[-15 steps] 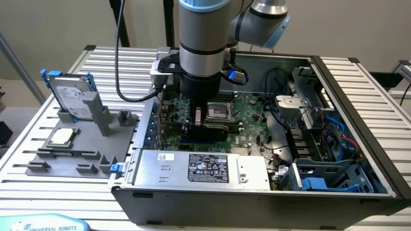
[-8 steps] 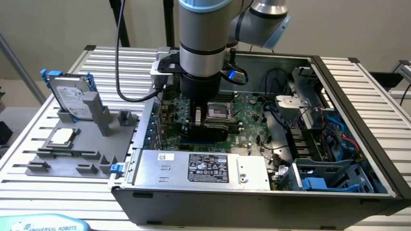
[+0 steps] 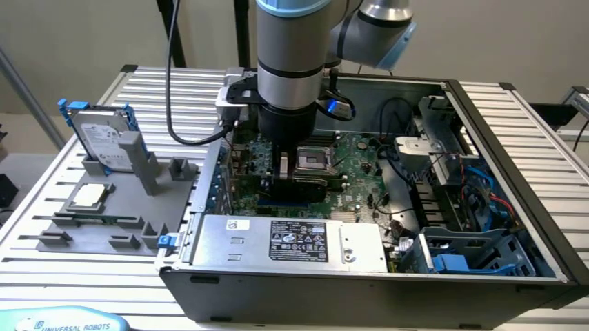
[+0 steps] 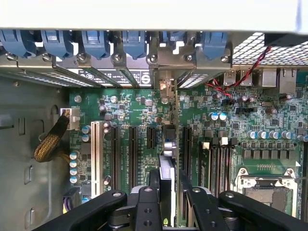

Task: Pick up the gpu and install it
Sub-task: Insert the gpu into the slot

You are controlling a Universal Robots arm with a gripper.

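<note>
STEP: seating | GRIP: our black gripper (image 4: 166, 192) has its jaws closed on the thin dark gpu card (image 4: 167, 166), held edge-on | POSITION: card over a black slot on the green motherboard (image 4: 216, 125), silver bracket toward the case's rear wall | METHOD: we judge edge-to-slot alignment and straight, even pressure essential.

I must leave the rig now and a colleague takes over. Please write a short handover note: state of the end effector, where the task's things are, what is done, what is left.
End effector: down inside the open PC case, over the motherboard. Its fingers are shut on the gpu.

Gpu: held edge-on, standing in line with the expansion slots, its bracket end toward the rear slot covers. Whether it is fully seated cannot be told.

Done: gpu picked up and brought to the slot area.

Left: confirm seating, release.

Also on the bench: hard drive and CPU chip in the grey holder, on the exterior view's left.
</note>
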